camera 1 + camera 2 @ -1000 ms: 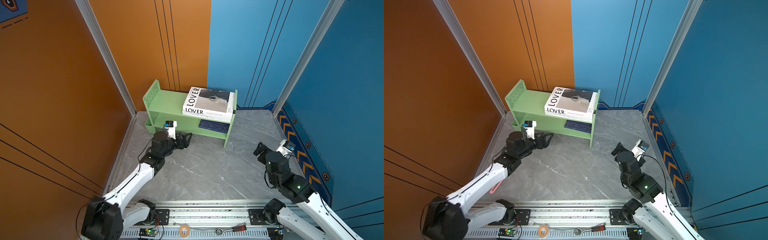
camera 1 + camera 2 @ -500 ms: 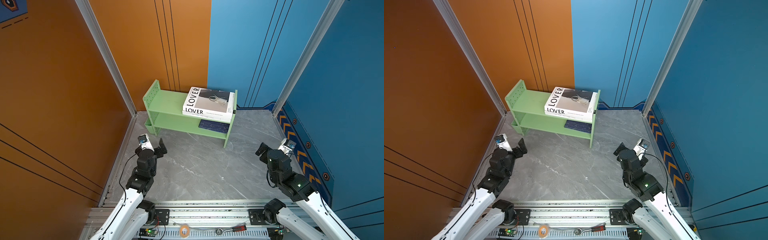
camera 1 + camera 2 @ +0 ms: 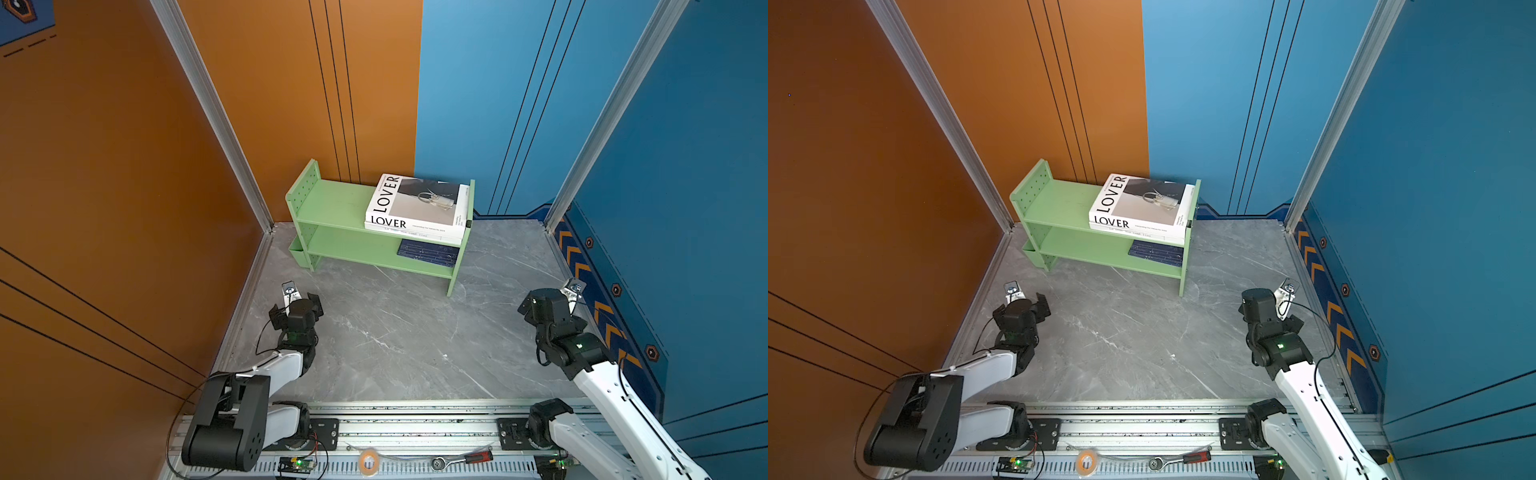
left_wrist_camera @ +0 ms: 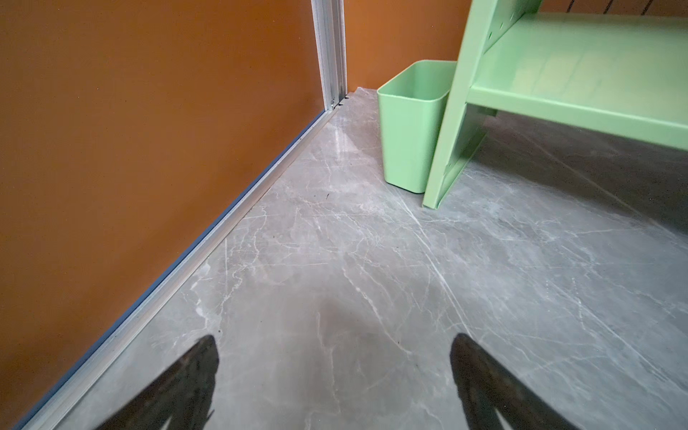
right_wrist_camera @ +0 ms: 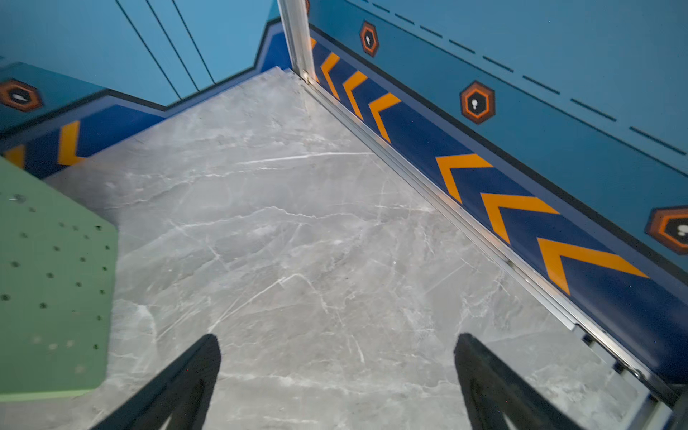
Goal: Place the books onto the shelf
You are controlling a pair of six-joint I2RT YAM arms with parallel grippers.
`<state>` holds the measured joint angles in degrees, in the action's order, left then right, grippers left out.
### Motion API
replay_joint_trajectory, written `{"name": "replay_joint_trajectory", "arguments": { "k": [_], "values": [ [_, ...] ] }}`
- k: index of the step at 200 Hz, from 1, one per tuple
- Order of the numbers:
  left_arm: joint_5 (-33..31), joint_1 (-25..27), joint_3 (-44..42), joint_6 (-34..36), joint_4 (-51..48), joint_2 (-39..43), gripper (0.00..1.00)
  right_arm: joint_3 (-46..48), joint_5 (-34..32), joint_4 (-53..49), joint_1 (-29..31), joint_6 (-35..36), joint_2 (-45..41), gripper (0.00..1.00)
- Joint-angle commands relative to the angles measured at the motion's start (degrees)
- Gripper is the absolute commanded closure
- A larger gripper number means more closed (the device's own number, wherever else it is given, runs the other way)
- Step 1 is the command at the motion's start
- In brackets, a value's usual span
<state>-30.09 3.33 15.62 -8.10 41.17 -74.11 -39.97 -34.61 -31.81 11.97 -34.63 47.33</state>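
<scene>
The light green shelf stands at the back of the grey floor. The books lie flat at its right end. A white "LOVER" book tops another white one on the upper tier. Navy books rest on the lower tier. My left gripper is open and empty over the floor, in front of the shelf's left end. My right gripper hangs open and empty near the right wall.
A green side bin stands on the floor at the shelf's left panel near the orange wall. The shelf's peg-holed right panel shows in the right wrist view. The blue wall bounds the right. A tape roll and a ratchet lie on the front rail.
My left arm has drawn back from the shelf's lower tier to the near left floor, its jaws spreading slightly wider. The right arm has barely shifted.
</scene>
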Motion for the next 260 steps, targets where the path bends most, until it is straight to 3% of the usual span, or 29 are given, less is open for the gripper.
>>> {"name": "replay_joint_trajectory", "arguments": {
  "k": [1, 21, 59, 76, 93, 133, 172, 202, 238, 260],
  "values": [
    [5.29, -1.29, -1.55, 2.04, 14.11, -4.18, 0.02, 1.18, 2.34, 4.9, -2.22, 3.24, 2.1, 0.0],
    [8.14, -2.62, -3.02, 2.37, 24.2, -10.29, 0.02, 1.9, 0.31, 8.11, -3.22, 6.89, 5.3, 0.0],
    [14.9, -3.41, -0.79, 3.27, 18.89, -10.73, 0.02, 2.19, -1.84, 14.44, -3.68, 12.67, 11.17, 0.0],
    [14.32, -1.86, 0.41, 6.19, 25.56, -17.25, 0.02, 3.12, -2.64, 19.46, -3.78, 15.21, 13.34, 0.0],
    [13.64, -1.43, 2.68, 5.27, 14.81, -13.54, 0.02, 4.13, -2.74, 25.07, -3.86, 18.2, 15.35, 0.0],
    [14.56, -1.76, 4.11, 5.46, 14.8, -15.09, 0.02, 6.67, -0.09, 40.7, -4.42, 25.49, 22.88, 0.0],
    [13.19, -1.07, 4.34, 5.8, 14.75, -15.26, 0.02, 12.87, 4.1, 63.49, -4.1, 28.55, 30.97, 0.0],
    [11.77, -0.26, 4.66, 6.52, 14.64, -15.43, 0.02, 16.09, 1.33, 75.22, -2.74, 31.43, 35.12, 0.0],
    [11.39, 0.09, 4.93, 6.94, 14.2, -15.53, 0.02, 18.96, 6.0, 81.79, -4.69, 30.65, 37.05, 0.0],
    [11.32, 0.18, 4.87, 7.03, 14.21, -15.54, 0.02, 17.64, 10.39, 78.9, -5.95, 30.48, 37.56, 0.0]
  ]
}}
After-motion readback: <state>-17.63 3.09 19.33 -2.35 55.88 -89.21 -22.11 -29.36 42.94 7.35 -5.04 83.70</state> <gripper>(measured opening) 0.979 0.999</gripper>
